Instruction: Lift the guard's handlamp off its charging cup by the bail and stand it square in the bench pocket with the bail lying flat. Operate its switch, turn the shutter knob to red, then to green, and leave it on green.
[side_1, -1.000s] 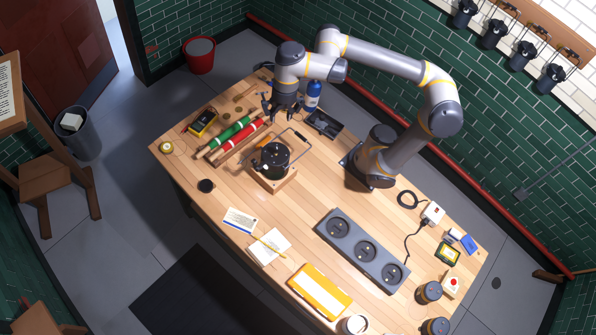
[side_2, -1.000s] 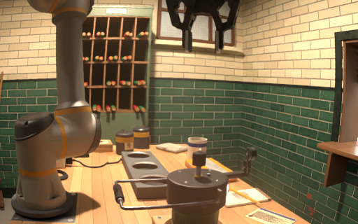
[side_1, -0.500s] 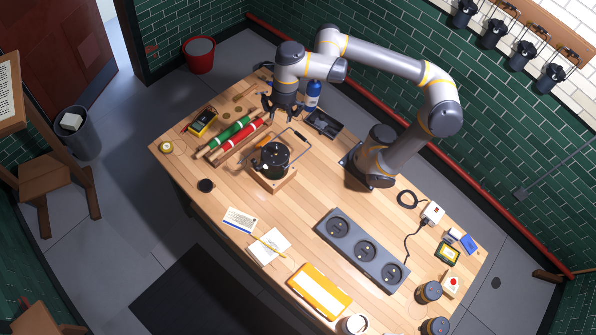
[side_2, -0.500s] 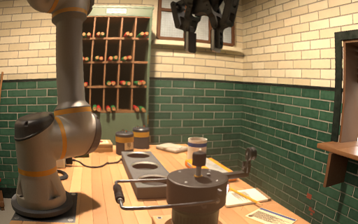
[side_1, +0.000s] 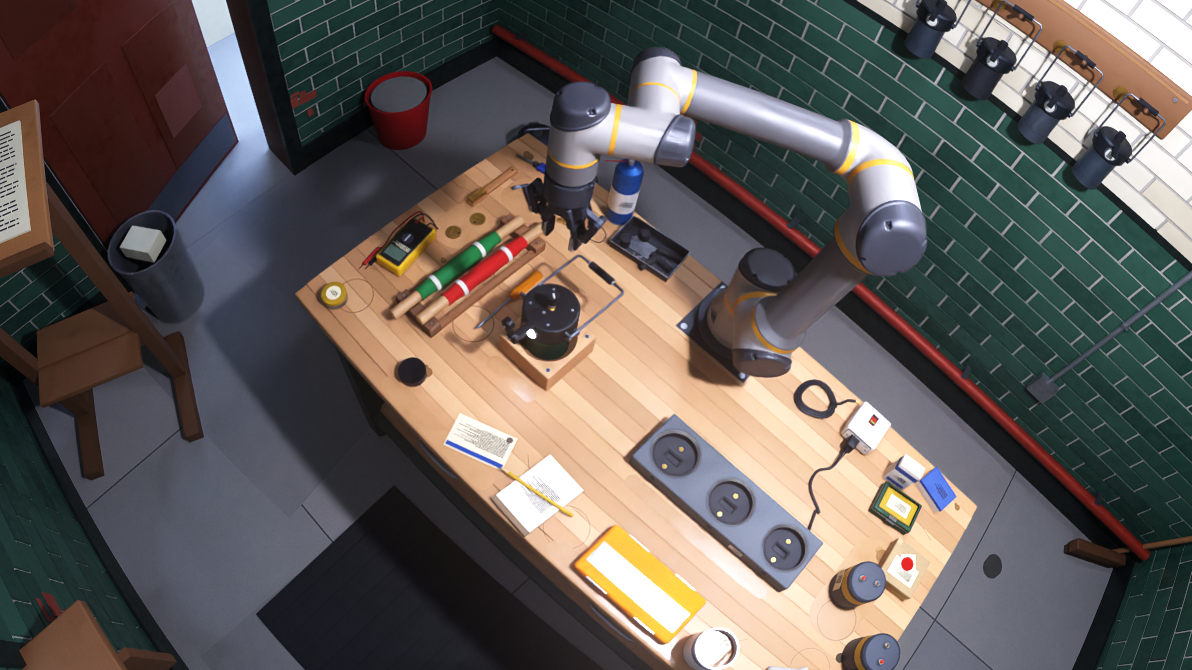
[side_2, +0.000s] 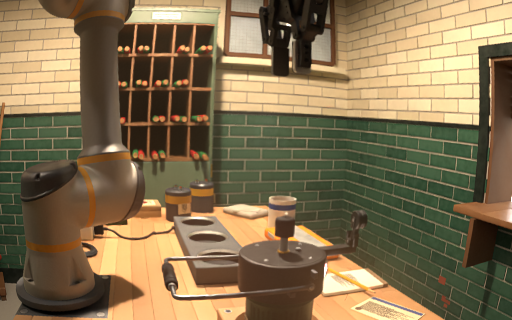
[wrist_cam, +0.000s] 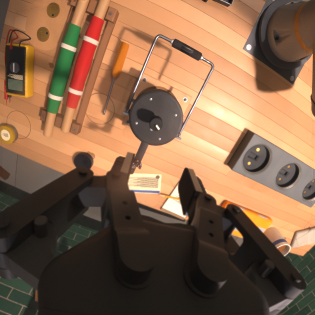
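The bench pocket (side_1: 546, 358) is a wooden block, and the lamp standing in it covers most of its top. The handlamp (side_1: 549, 317) (side_2: 281, 277) (wrist_cam: 155, 116) is a dark round can. A small shutter knob (side_2: 285, 227) (wrist_cam: 156, 125) stands on its lid. Its wire bail (side_1: 593, 287) (side_2: 200, 280) (wrist_cam: 183, 67) lies flat, reaching out toward the arm's base. The grey charging block (side_1: 725, 500) (wrist_cam: 279, 172) sits further along the bench, and its three cups stand empty. My gripper (side_1: 572, 227) (side_2: 291, 52) (wrist_cam: 157, 182) hangs high above the bench, well above the lamp. It is open and holds nothing.
The arm's base (side_1: 746, 325) stands beside the lamp. Rolled red and green flags (side_1: 467, 271) lie in a rack on the lamp's other side, with a yellow meter (side_1: 404, 246) and an orange screwdriver (wrist_cam: 116, 70) nearby. Cards, a pencil and an orange tray (side_1: 638, 583) lie toward the front edge.
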